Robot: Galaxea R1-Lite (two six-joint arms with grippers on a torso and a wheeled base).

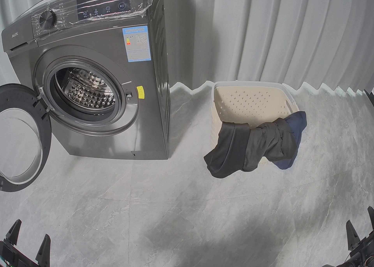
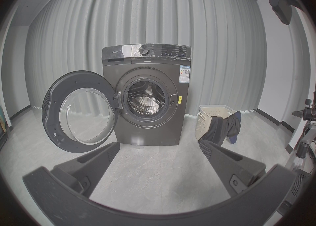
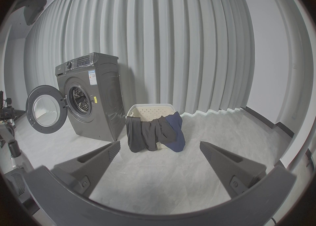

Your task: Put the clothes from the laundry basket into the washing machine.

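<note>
Washing machine [image 1: 97, 96] with door [image 1: 19, 139] open, dark clothes [image 1: 249, 143] draped over laundry basket [image 1: 251, 98] rim beside it, left gripper [image 2: 158, 144] and right gripper [image 3: 159, 144] fingers wide, empty

On L washing machine [image 1: 93, 84]; laundry basket [image 1: 249, 102] to its R, clothes [image 1: 253, 143] over front rim.

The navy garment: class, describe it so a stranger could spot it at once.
Beside the washing machine stands a cream laundry basket. Over its near rim, at the end away from the machine, hangs the navy garment. It alone is blue; the grey garment overlaps it.
</note>
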